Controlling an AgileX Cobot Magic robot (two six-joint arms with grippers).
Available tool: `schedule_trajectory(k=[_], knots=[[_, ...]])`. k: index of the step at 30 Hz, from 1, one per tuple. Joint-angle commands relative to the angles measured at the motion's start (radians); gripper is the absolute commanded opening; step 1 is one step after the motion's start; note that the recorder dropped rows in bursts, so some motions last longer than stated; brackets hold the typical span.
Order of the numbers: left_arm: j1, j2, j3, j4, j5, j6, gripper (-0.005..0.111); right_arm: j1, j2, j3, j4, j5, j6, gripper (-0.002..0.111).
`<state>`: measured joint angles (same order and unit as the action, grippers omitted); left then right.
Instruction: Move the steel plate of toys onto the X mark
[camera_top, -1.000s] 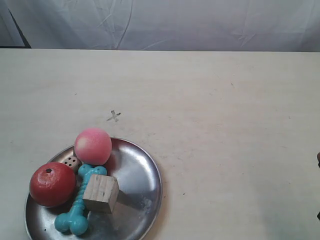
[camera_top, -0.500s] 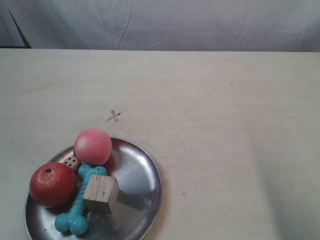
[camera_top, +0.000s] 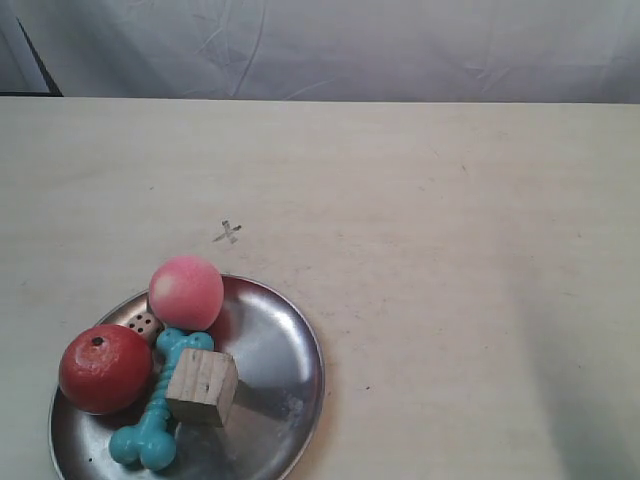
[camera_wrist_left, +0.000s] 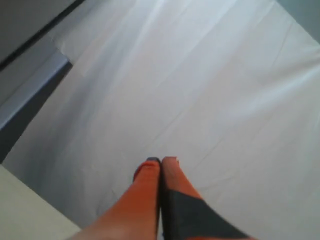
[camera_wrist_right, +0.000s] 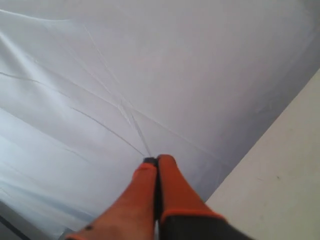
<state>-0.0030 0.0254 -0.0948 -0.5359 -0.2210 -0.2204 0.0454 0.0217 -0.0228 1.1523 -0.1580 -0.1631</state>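
Observation:
The steel plate (camera_top: 275, 355) lies at the near left of the table in the exterior view. On it rest a red ball (camera_top: 104, 368), a pink peach-like ball (camera_top: 186, 292), a teal bone (camera_top: 155, 412), a wooden cube (camera_top: 202, 386) and a small tan die (camera_top: 142, 323). The faint grey X mark (camera_top: 229, 233) is drawn on the table just beyond the plate. Neither arm shows in the exterior view. My left gripper (camera_wrist_left: 161, 161) is shut and empty, facing white cloth. My right gripper (camera_wrist_right: 157, 160) is shut too, holding nothing.
A white cloth backdrop (camera_top: 400, 45) hangs behind the table's far edge. The pale tabletop (camera_top: 460, 280) stretches to the right of the plate. A strip of table (camera_wrist_right: 285, 170) shows in the right wrist view.
A dark bit of an arm at the exterior view's right edge has withdrawn out of view. The plate and toys have not moved.

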Motion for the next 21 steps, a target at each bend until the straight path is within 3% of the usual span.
schedule_trajectory(k=[1, 4, 9, 12, 15, 21], knots=[[-0.006, 0.174, -0.23, 0.018, 0.166, 0.126, 0.0, -0.005, 0.179, -0.163, -0.002, 0.035, -0.143, -0.001], [-0.006, 0.409, -0.435, 0.142, 0.332, 0.173, 0.0, -0.005, 0.416, -0.361, -0.015, 0.207, -0.247, -0.001], [-0.006, 0.819, -0.837, 0.51, 0.99, 0.155, 0.0, -0.005, 0.877, -0.765, -0.362, 0.656, -0.268, -0.001], [-0.006, 1.029, -0.971, 0.613, 1.27, 0.129, 0.0, -0.005, 1.152, -1.004, -0.459, 0.962, -0.264, -0.001], [-0.006, 1.182, -0.966, 0.635, 1.309, 0.127, 0.0, -0.003, 1.386, -1.11, -0.451, 1.092, -0.264, -0.001], [-0.006, 1.302, -0.851, 0.599, 1.211, 0.105, 0.0, -0.003, 1.602, -1.088, -0.414, 1.055, -0.269, -0.001]])
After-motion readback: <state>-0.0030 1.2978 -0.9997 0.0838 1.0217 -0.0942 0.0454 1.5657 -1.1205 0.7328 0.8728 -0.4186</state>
